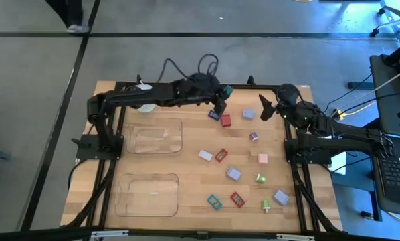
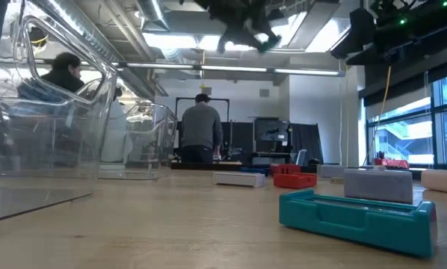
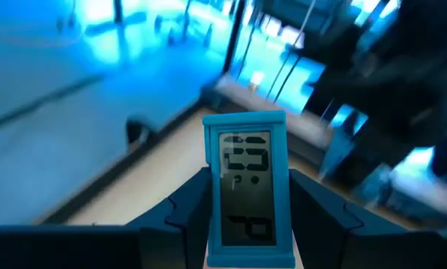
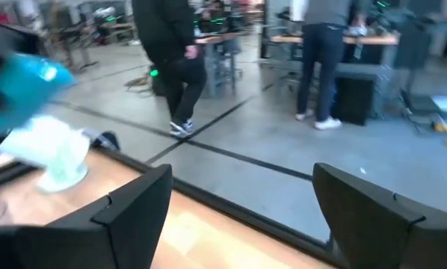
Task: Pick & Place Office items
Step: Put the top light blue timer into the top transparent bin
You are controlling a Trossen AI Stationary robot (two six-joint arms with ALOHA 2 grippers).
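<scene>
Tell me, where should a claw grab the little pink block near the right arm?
Probably from straight above, pinching two opposite flat sides of the pink block. It lies flat on the table with bare wood all round, so the fingers have room. The right claw is open, empty and nearest.

Your left gripper (image 3: 247, 224) pinches a teal-blue piece (image 3: 246, 187) with a grey face. Near the clear trays (image 1: 156, 139) on the tan table (image 1: 186, 174) lie red (image 1: 226, 120), lavender (image 1: 233, 175), pink (image 1: 263, 158) and green (image 1: 260, 178) pieces.
</scene>
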